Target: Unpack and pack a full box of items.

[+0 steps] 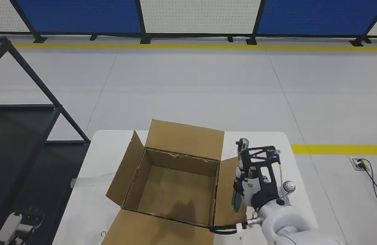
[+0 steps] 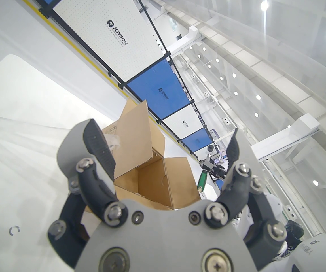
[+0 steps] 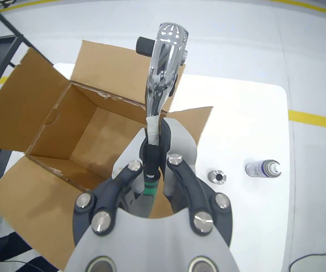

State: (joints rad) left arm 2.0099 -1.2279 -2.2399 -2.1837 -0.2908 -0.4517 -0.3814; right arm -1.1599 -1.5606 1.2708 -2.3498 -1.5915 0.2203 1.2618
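Clamped at centre frame on the ratchet wrench (image 3: 165, 57) by its handle, the right hand (image 3: 156, 145) could let the heavy head swing into the box (image 3: 61, 131); the left hand (image 2: 164, 137) gapes empty.

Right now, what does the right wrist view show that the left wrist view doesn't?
Right wrist view: the chrome head of the ratchet wrench, a metal socket and a spray can on the table, and the floor of the cardboard box. Left wrist view: the left gripper, fingers apart and holding nothing, and ceiling lights. Both: the box's open flaps and the right gripper shut on the wrench's green handle.
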